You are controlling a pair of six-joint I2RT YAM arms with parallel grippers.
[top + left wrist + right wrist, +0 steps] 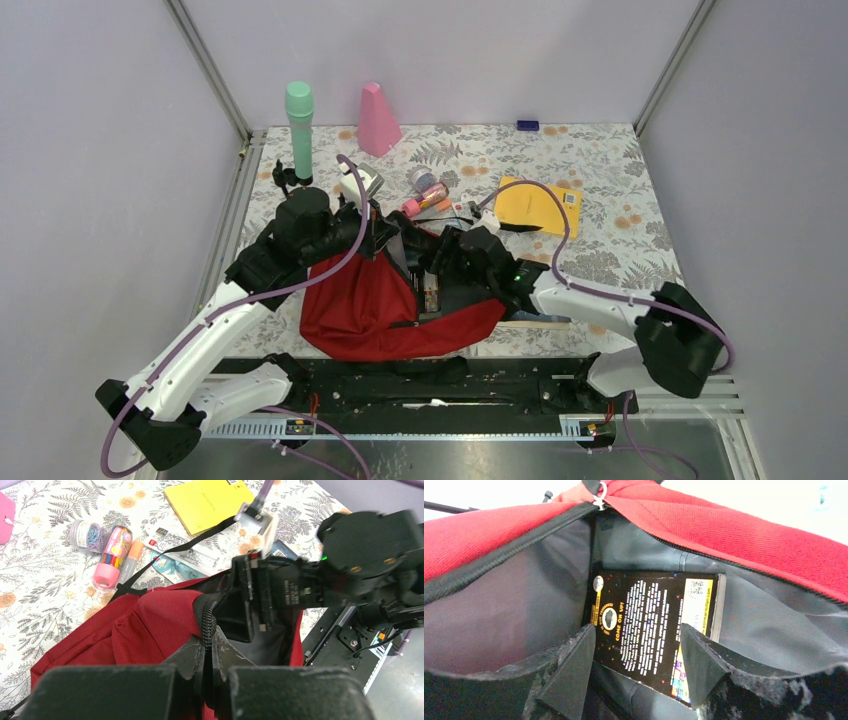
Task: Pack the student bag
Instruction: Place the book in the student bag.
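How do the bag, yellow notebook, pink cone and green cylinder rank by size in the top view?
1. bag
2. yellow notebook
3. pink cone and green cylinder: too alike to rank.

A mint-green bottle (299, 130) stands upright at upper left, with a pink cone (378, 120) just right of it. A yellow notebook (538, 205) lies right of centre on the floral cloth (620, 170). Near the middle are a jar of clips (89, 534) and a pink pen tube (112, 555), side by side.
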